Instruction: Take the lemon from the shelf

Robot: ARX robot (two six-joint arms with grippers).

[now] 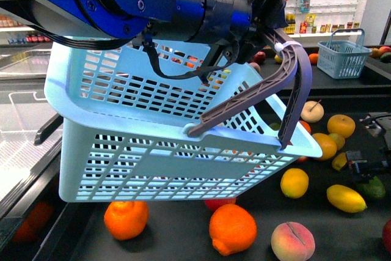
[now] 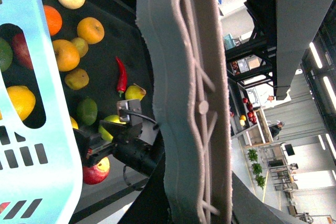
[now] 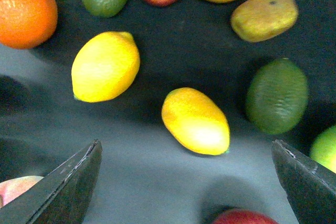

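Right wrist view: the right gripper (image 3: 186,150) hangs above the shelf (image 3: 142,187), over its black tray. Its fingers (image 3: 68,187) are spread wide with nothing between them. The lemon (image 3: 195,120) lies on the tray, roughly centred in the gap. Its long axis runs at a slant to the line joining the two fingers. A rounder yellow fruit (image 3: 105,66) lies near it on one side and a dark green fruit (image 3: 276,95) on the other. A red fruit (image 3: 241,217) is partly in view nearby. None of them touches the lemon.

In the front view the left gripper (image 1: 272,25) is clamped on the grey handle (image 1: 293,84) of the light blue basket (image 1: 153,145). The basket hangs tilted above the tray, apart from the lemon.

Recommended procedure for the grasp:

1. Keep the lemon centred between the fingers and confirm the target is the elongated fruit, not the rounder one.
2. Rotate the wrist so that the fingers close across the lemon's short width, not along its tapered ends.
3. Descend until the pads bracket the widest part, with the tips just clear of the tray.
4. Close gradually. The curved skin probably slips toward an end if gripped off-centre.
5. Watch the finger on the green fruit's side, where clearance looks tightest.
6. Hold the basket steady while the right arm works.
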